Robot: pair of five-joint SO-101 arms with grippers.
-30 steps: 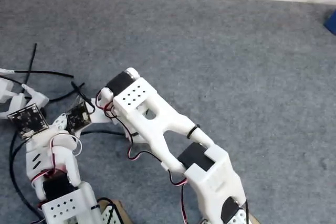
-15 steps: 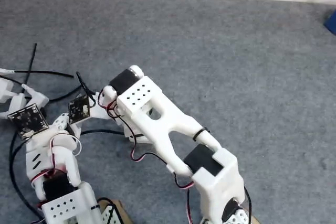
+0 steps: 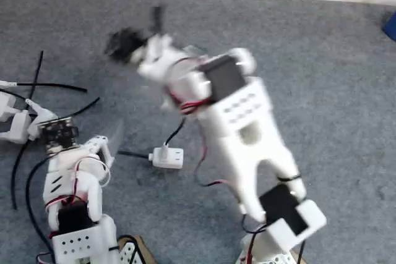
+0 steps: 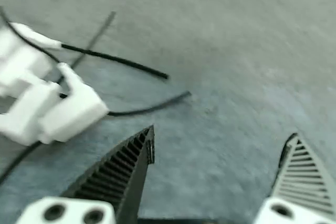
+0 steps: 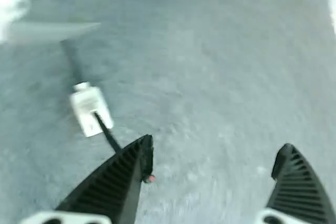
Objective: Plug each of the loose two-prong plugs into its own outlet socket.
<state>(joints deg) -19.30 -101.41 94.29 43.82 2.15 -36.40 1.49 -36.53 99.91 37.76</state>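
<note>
Plug (image 3: 167, 157) is found seated in a socket block on the worktop (image 3: 322, 91) between the arms. Left tool (image 4: 221, 135) and right tool (image 5: 216, 145) are both spread apart, nothing gripped; socket block (image 4: 52, 108) is seen near left tool.

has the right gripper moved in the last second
Yes. In the high view the right gripper has swung away from the black cables at the left, toward the far side of the carpet, uncovering the white plug.

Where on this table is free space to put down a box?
Free: the grey table right of the right arm, up to the edge. Crowded: the left side, with connectors, cables and the left arm; one plug lies between the arms.
</note>
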